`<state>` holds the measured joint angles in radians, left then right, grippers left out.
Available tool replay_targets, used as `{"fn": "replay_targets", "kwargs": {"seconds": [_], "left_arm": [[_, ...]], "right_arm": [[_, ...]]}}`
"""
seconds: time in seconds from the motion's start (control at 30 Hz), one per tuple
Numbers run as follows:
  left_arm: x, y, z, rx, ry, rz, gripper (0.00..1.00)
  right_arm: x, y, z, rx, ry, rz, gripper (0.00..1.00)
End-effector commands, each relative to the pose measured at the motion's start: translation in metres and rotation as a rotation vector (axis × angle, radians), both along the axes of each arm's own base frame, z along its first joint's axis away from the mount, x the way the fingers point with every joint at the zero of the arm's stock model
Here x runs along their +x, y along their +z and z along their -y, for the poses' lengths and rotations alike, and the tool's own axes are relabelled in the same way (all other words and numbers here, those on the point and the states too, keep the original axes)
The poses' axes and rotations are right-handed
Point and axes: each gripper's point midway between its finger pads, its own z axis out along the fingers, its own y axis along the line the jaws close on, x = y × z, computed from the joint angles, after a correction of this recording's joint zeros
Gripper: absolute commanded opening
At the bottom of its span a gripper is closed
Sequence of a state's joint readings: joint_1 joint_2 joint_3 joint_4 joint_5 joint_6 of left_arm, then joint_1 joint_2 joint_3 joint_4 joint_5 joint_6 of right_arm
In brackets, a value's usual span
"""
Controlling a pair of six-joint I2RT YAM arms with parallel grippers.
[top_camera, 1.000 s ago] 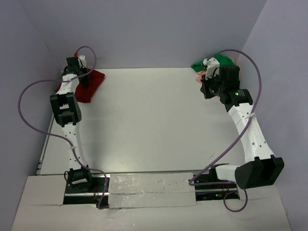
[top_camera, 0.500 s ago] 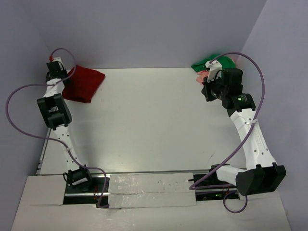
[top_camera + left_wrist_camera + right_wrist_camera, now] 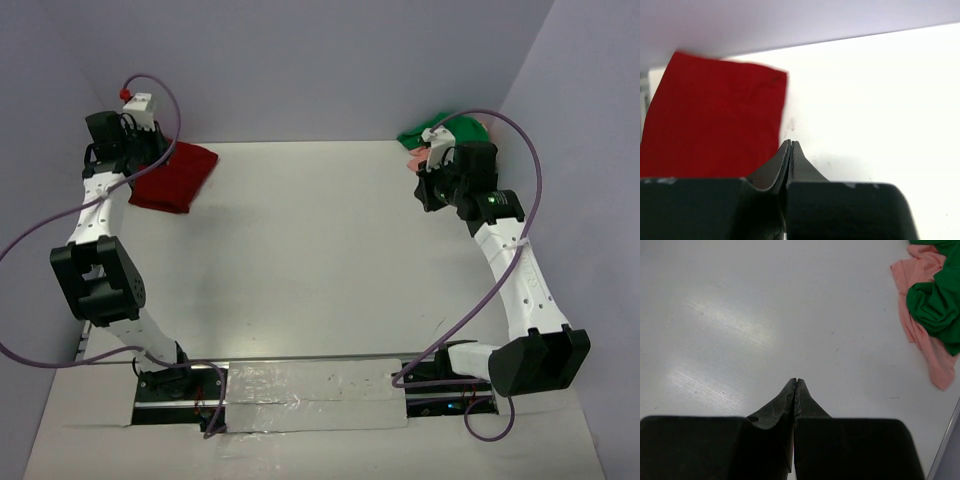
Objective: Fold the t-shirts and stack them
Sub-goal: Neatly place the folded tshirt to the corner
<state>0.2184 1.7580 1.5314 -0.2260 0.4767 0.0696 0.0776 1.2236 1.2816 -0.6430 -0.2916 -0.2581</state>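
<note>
Hovering left gripper (image 3: 790,143) jaws together, empty, beside folded dark red t-shirt (image 3: 715,115) far left | right gripper (image 3: 796,381) jaws together, empty | green t-shirt (image 3: 932,305) crumpled on salmon-pink cloth (image 3: 922,342), far right corner

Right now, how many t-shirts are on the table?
3. A folded dark red t-shirt lies at the far left corner. A crumpled green t-shirt sits at the far right corner, partly on a salmon-pink one. More could hide under that heap.
</note>
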Motion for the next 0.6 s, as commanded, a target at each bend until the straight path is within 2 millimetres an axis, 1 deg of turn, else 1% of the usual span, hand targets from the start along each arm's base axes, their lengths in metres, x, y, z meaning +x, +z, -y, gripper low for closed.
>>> {"fn": "replay_targets", "kwargs": {"seconds": [0.0, 0.07, 0.1, 0.17, 0.2, 0.23, 0.27, 0.3, 0.37, 0.43, 0.47, 0.5, 0.57], "left_arm": [[-0.006, -0.058, 0.01, -0.002, -0.084, -0.126, 0.0], [-0.005, -0.076, 0.007, 0.003, -0.078, -0.176, 0.0], [-0.003, -0.092, 0.004, 0.005, -0.074, -0.214, 0.0], [-0.001, -0.105, 0.002, 0.009, -0.075, -0.238, 0.0], [0.001, -0.122, -0.001, 0.013, -0.069, -0.278, 0.0], [0.002, -0.129, -0.002, 0.01, -0.065, -0.295, 0.0], [0.009, -0.141, -0.005, 0.014, -0.06, -0.313, 0.0], [0.007, -0.149, -0.006, 0.008, -0.065, -0.342, 0.0], [0.012, -0.165, -0.009, 0.015, -0.063, -0.357, 0.0], [0.019, -0.17, -0.011, 0.02, -0.065, -0.342, 0.0], [0.022, -0.177, -0.011, 0.02, -0.069, -0.344, 0.0], [0.026, -0.177, -0.013, 0.021, -0.065, -0.335, 0.0], [0.038, -0.185, -0.018, 0.022, -0.05, -0.336, 0.0]], "right_arm": [[0.002, -0.001, -0.005, 0.032, 0.019, -0.005, 0.0], [0.002, -0.004, -0.006, 0.038, 0.027, -0.02, 0.0], [0.002, -0.004, -0.007, 0.042, 0.026, -0.022, 0.0], [0.002, -0.006, -0.007, 0.044, 0.022, -0.035, 0.0], [0.002, -0.005, -0.008, 0.045, 0.027, -0.033, 0.0], [0.001, -0.005, -0.008, 0.047, 0.026, -0.031, 0.0], [0.002, -0.003, -0.007, 0.048, 0.021, -0.024, 0.0], [0.002, -0.003, -0.007, 0.046, 0.02, -0.022, 0.0], [0.001, -0.001, -0.007, 0.046, 0.024, -0.012, 0.0], [0.001, 0.0, -0.008, 0.05, 0.027, -0.008, 0.0], [0.0, 0.0, -0.008, 0.053, 0.029, -0.01, 0.0], [0.0, 0.0, -0.008, 0.054, 0.028, -0.009, 0.0], [0.001, 0.001, -0.008, 0.055, 0.024, -0.007, 0.0]]}}
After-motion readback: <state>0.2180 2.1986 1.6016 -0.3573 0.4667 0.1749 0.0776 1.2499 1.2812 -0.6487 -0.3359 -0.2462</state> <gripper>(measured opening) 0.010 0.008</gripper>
